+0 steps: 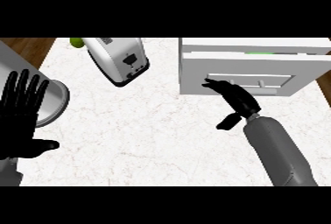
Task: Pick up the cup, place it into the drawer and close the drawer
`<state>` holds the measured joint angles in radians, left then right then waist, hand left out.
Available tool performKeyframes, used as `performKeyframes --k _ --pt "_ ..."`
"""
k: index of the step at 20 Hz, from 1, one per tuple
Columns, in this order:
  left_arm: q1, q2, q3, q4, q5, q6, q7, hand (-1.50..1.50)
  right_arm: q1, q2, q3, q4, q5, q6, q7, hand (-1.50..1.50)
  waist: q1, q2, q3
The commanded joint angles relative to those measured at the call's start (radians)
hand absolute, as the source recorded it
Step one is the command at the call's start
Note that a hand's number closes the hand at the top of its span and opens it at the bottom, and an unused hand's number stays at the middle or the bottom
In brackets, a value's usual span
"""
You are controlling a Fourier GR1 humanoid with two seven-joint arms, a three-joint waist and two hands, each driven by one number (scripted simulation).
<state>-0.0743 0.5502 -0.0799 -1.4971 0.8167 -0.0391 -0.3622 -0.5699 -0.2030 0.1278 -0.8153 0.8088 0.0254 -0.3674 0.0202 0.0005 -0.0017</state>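
Black right hand (237,99), fingers stretched straight and holding nothing, fingertips against the front of the drawer (304,70)

A white drawer (252,65) is set at the far right of the counter (155,122), its flat front panel turned toward the viewer and fitted with a protruding horizontal handle (265,82). It is pulled out only slightly, so that a narrow gap is left between the front panel and the white casing (245,42) behind it. In that gap only a green sliver of what is taken for the cup (260,53) is shown, and its shape and pose cannot be made out.
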Motion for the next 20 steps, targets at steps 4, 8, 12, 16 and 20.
performKeyframes --k 4,8,12,16,20 --pt "0.024 -0.012 0.036 0.024 -0.004 -0.094 -0.008 -1.50 -0.220 -0.014 -0.121 0.377 -0.035 -0.029 -0.153 -1.50 0.016 0.011 0.003" --pt "-0.025 0.001 0.067 0.072 0.025 -0.123 0.025 -1.50 -0.327 -0.072 -0.147 0.480 -0.029 0.020 -0.163 -1.50 0.025 0.017 0.003" --pt "-0.064 -0.021 0.060 0.106 -0.003 -0.112 0.007 -1.50 -0.361 -0.101 -0.160 0.553 -0.024 0.013 -0.200 -1.50 0.036 0.028 0.004" --pt "-0.087 -0.022 0.044 0.126 -0.030 -0.123 0.007 -1.50 -0.390 -0.108 -0.181 0.591 -0.032 -0.012 -0.203 -1.50 0.045 0.037 0.004" --pt "-0.088 -0.055 0.012 0.105 -0.063 -0.084 0.007 -1.50 -0.423 -0.147 -0.186 0.622 -0.034 0.036 -0.218 -1.50 0.060 0.041 0.005"
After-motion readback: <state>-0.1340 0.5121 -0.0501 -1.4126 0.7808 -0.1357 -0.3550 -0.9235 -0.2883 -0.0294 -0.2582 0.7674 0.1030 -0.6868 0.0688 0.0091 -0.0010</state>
